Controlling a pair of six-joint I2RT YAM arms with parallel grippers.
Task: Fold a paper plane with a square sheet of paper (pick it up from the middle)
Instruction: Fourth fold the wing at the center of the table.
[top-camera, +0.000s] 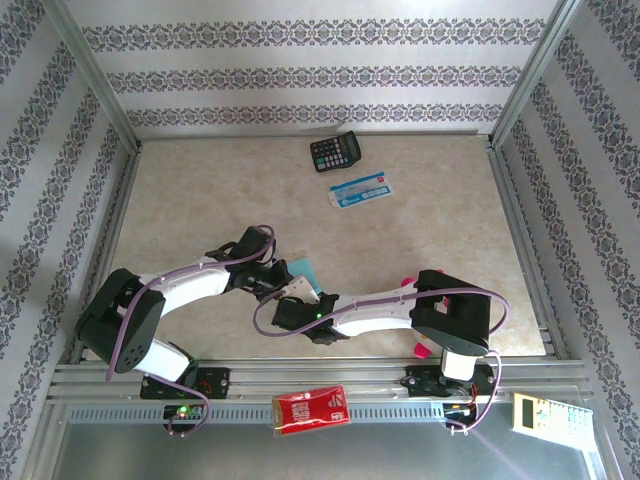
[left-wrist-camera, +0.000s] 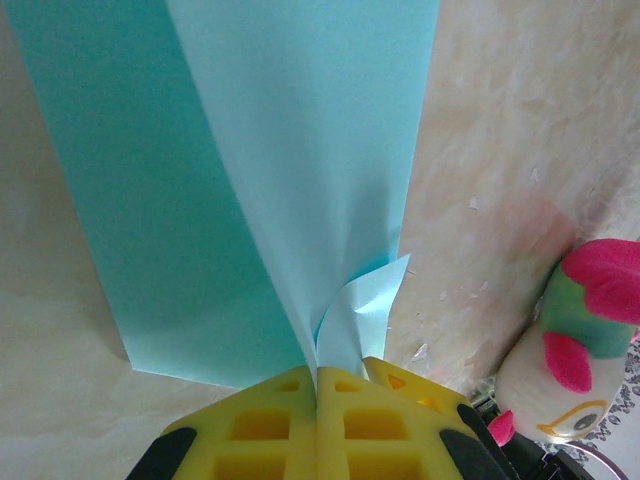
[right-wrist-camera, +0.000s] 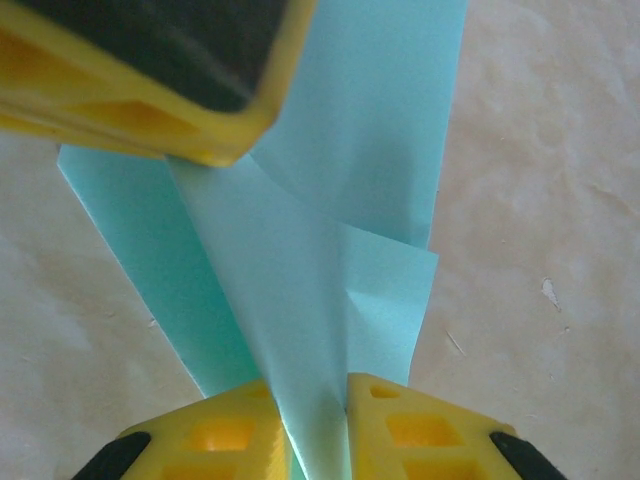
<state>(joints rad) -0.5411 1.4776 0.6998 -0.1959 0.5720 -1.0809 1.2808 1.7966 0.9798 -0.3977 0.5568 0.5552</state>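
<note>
Both grippers are at the folded turquoise sheet of paper (left-wrist-camera: 250, 180) near the table's near edge: left gripper (left-wrist-camera: 318, 395) clamped tight, right gripper (right-wrist-camera: 320, 420) still closing on it.

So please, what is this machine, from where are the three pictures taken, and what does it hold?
These are two robot arms bolted to a table. One picture looks down from above; the other two come from a camera on each wrist. On the table lie a calculator and a card; a plush toy sits nearby. The left pincer is shut on the turquoise paper, partly folded. The right pincer is still closing on the same paper.
</note>
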